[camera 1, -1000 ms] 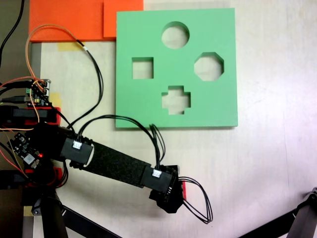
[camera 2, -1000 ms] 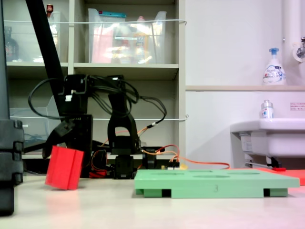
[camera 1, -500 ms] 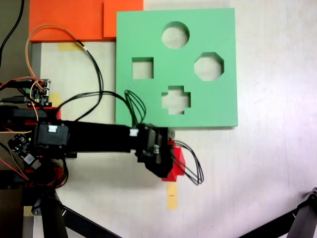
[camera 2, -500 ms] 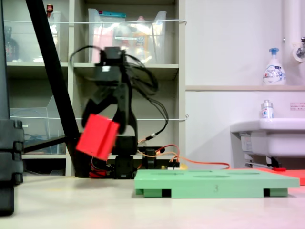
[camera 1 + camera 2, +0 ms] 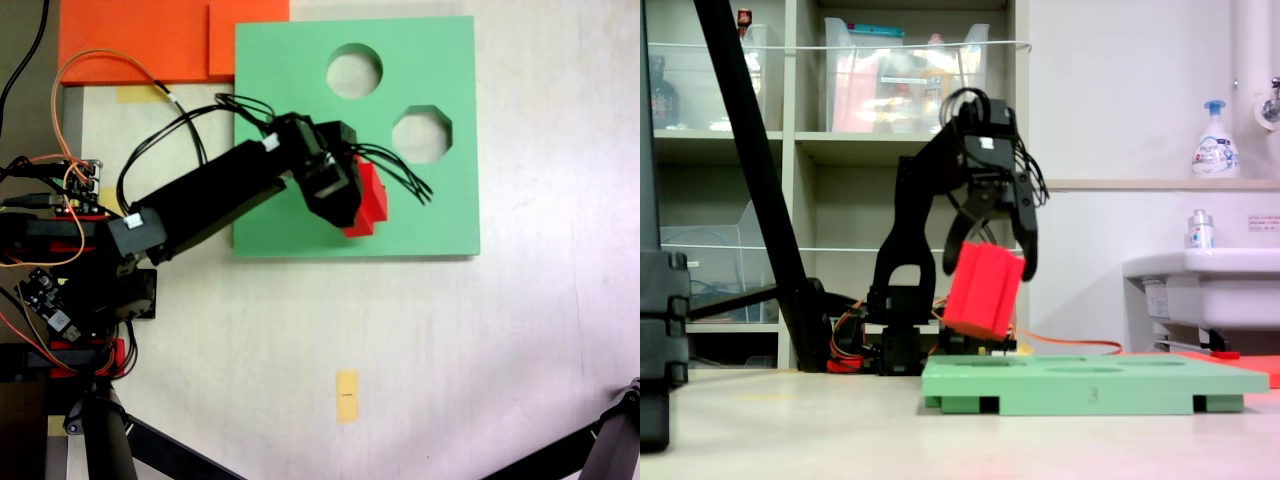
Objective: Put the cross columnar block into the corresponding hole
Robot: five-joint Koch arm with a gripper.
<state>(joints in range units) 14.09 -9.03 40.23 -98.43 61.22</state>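
While the gripper (image 5: 992,258) clamps the cross columnar block (image 5: 982,290) tilted between its jaws, the green foam board (image 5: 1095,380) lies just below, not touching.

gripper (image 5: 992,262) carried red block (image 5: 983,290) over green board (image 5: 1090,384)

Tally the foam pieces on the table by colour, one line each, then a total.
Red: 1, the cross block held in the gripper
Green: 1, the cutout board
Orange: 2, overlapping sheets at the first exterior view's top left
Total: 4
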